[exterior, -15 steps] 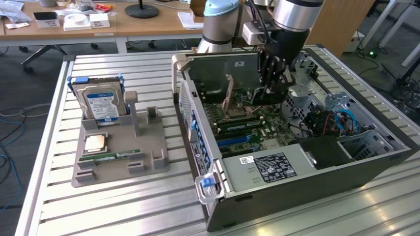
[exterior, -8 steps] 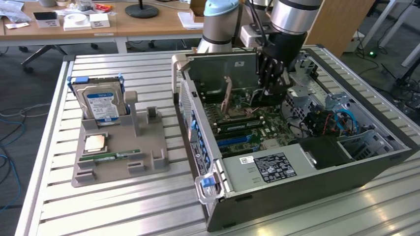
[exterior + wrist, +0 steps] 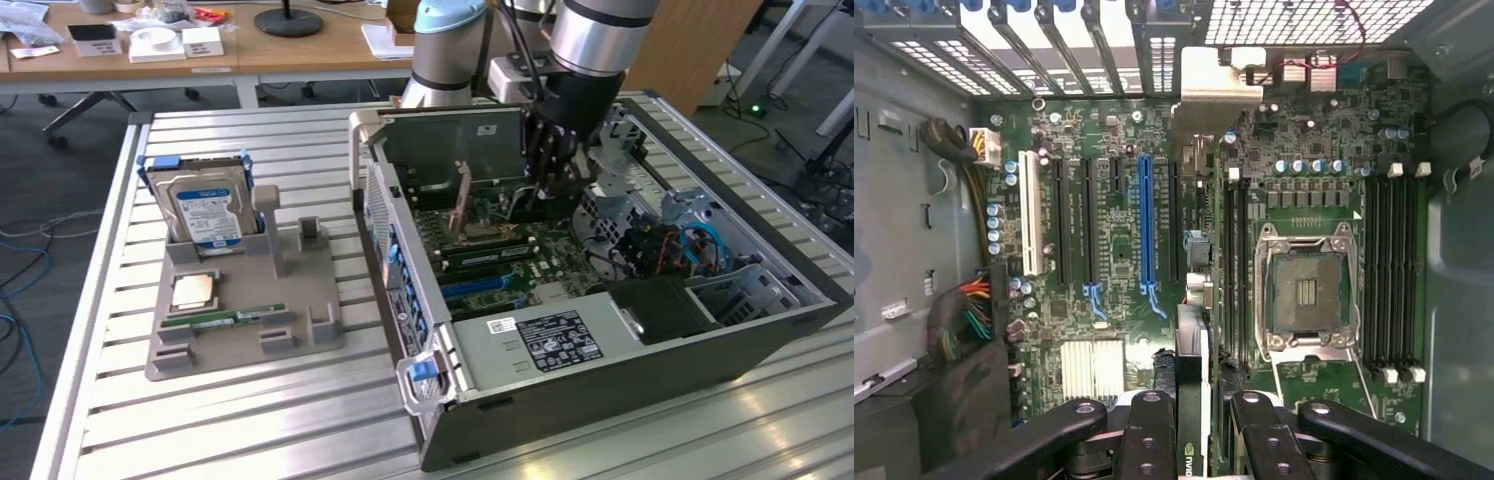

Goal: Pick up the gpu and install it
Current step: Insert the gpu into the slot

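My gripper (image 3: pixel 1196 408) is shut on the gpu (image 3: pixel 1194 345), which I see edge-on as a thin green and black card between the black fingers (image 3: pixel 1152 430). Its silvery metal bracket (image 3: pixel 1219 85) reaches toward the case's rear slot openings. The card hangs over the green motherboard (image 3: pixel 1114 260), between the long blue slot (image 3: pixel 1146 220) and the black memory slots. In the exterior view the gripper (image 3: pixel 545 188) is lowered inside the open computer case (image 3: pixel 601 350), with the dark gpu (image 3: pixel 523 207) below its fingers, just above the board.
A grey parts holder (image 3: pixel 287 335) at the exterior view's left carries a blue-labelled hard drive (image 3: pixel 200 205), a processor chip (image 3: pixel 196 290) and a narrow RAM stick (image 3: pixel 240 317). An empty processor socket (image 3: pixel 1304 290) and cable bundles (image 3: pixel 964 320) lie inside the case.
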You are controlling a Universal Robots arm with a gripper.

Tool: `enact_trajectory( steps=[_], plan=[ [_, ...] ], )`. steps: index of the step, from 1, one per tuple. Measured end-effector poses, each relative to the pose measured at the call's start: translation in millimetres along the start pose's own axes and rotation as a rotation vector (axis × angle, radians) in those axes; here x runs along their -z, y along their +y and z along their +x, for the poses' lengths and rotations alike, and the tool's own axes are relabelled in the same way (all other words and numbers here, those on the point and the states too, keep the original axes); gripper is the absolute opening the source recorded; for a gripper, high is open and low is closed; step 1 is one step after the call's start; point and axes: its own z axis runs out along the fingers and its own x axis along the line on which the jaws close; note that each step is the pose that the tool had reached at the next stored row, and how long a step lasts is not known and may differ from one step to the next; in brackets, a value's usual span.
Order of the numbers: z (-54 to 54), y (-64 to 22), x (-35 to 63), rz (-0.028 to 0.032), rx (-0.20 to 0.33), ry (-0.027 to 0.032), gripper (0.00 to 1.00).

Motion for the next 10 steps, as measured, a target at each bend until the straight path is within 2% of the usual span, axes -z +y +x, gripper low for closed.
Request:
enact_trajectory(
  steps=[10],
  plan=[
    [0.7, 1.7, -5.4, -0.0001, 0.000, 0.0005, 0.26]
  ],
)
